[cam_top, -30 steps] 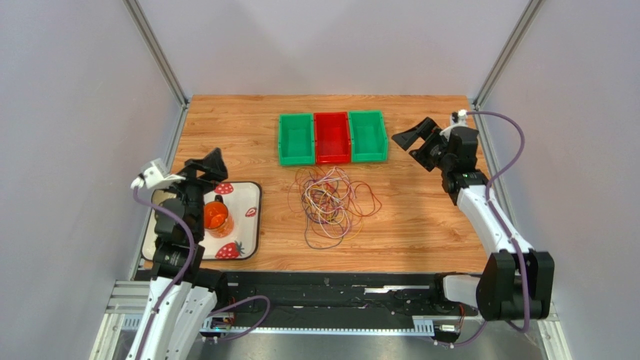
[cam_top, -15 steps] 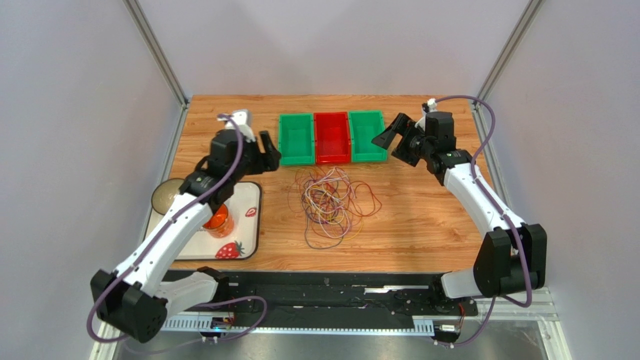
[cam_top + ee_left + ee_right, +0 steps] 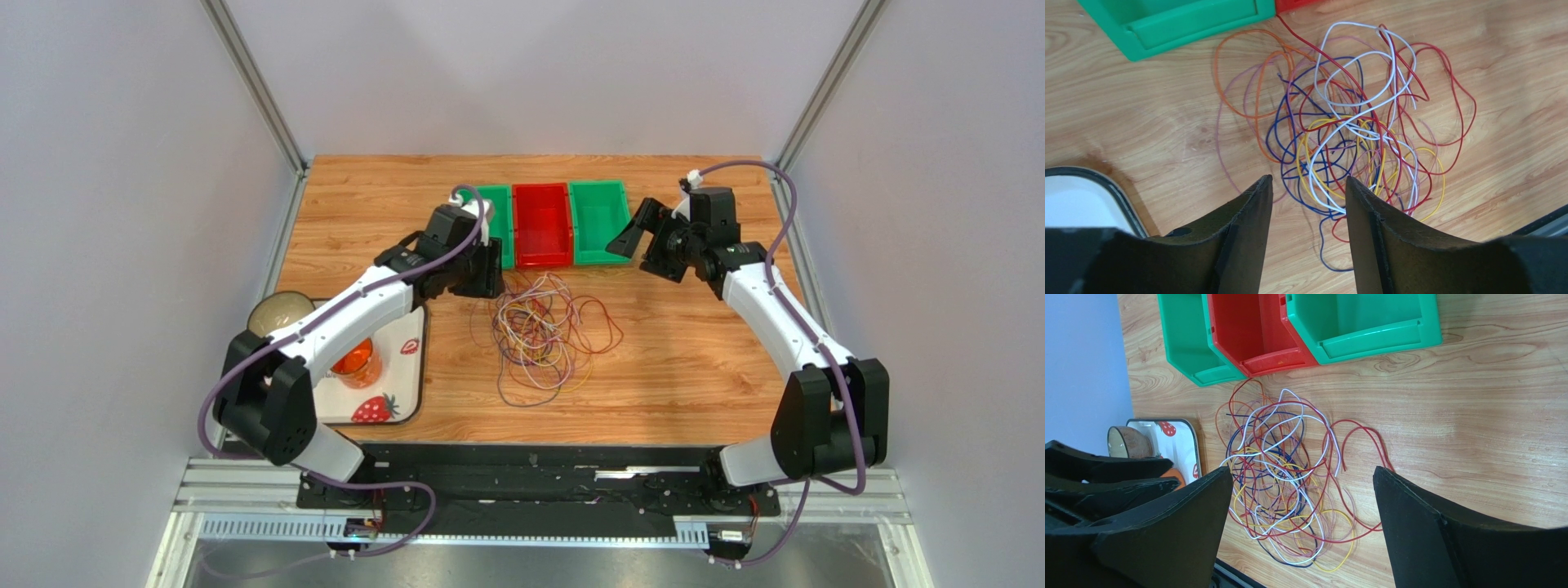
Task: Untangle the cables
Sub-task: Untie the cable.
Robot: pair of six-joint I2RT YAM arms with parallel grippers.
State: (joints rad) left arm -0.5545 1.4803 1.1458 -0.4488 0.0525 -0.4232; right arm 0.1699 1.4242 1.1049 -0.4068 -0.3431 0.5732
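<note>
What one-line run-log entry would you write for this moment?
phase: pre-grasp | left fingers: apart, empty, beside cables | right fingers: wide apart, empty, by green bin | cables: one tangle on table

surface: wooden table (image 3: 687,368) | on it: tangled cables (image 3: 540,331), three bins (image 3: 542,227) (side by side), tray (image 3: 399,374), bowl (image 3: 276,315)

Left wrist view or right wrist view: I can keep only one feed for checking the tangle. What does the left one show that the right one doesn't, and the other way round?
Only the left wrist: a close look at single strands, with the left gripper open at the tangle's edge. Only the right wrist: most of the red bin, the right green bin, the bowl, and the right gripper, wide open. Both: the cables, the left green bin, the tray.
</note>
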